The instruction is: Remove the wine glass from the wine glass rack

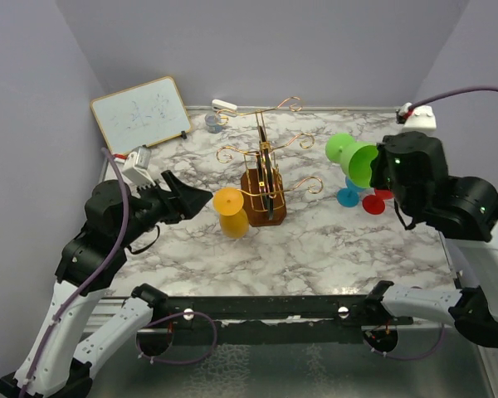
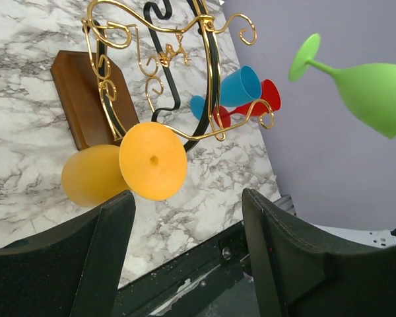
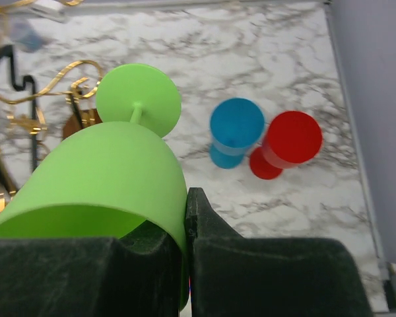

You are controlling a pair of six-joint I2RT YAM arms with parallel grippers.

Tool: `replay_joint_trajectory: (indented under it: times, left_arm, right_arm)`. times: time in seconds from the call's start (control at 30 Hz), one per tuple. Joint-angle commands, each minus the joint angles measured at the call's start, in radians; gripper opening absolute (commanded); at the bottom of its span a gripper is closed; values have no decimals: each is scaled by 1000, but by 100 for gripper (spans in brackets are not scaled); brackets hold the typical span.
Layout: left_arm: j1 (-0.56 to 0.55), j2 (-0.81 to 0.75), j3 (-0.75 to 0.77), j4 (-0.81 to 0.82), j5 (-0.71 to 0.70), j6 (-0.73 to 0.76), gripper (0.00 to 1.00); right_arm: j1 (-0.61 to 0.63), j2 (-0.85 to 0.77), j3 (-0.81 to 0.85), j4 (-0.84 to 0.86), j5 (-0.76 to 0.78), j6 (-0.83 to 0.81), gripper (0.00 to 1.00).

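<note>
The green glass is held in the air at the right centre of the top view, clear of the rack, tilted with its foot towards the rack. Its bowl rim is clamped by the right gripper, whose jaws are closed on the rim wall.

The rack is seen at the middle of the table, its gold arms curling out at several heights above a brown block base.

An orange glass hangs from an arm on the left of the rack, foot uppermost. The left gripper is held just left of it with its jaws spread apart, and nothing is held between them.

A blue glass and a red glass are found side by side on the table, below the green glass in the frame.

The table is covered in white marble with grey veins and is enclosed by pale lilac walls. A whiteboard is propped against the wall at the upper left.
</note>
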Motion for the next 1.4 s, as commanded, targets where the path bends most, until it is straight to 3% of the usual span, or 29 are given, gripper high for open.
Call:
replay_joint_trajectory:
  times: [0.0, 0.17, 0.4, 0.6, 0.87, 1.17, 1.37]
  left_arm:
    - [1, 6, 50, -71, -78, 39, 68]
    - [1, 32, 70, -117, -106, 64, 67]
    - [2, 56, 79, -116, -104, 79, 66]
    - [1, 57, 96, -125, -100, 79, 66]
    - [2, 78, 112, -136, -81, 92, 65]
    - [2, 76, 121, -149, -74, 106, 65]
    - [2, 54, 105, -163, -66, 112, 64]
  right_arm:
    - [-12, 54, -34, -129, 227, 55, 1]
    - [-69, 79, -61, -134, 214, 32, 1]
    - [-178, 131, -138, 11, 3, -120, 1]
    - [-207, 184, -147, 19, -158, -144, 1]
    - [-257, 202, -217, 68, -232, -169, 1]
    - [-333, 349, -207, 122, -335, -193, 1]
    - [-369, 400, -315, 192, -357, -189, 1]
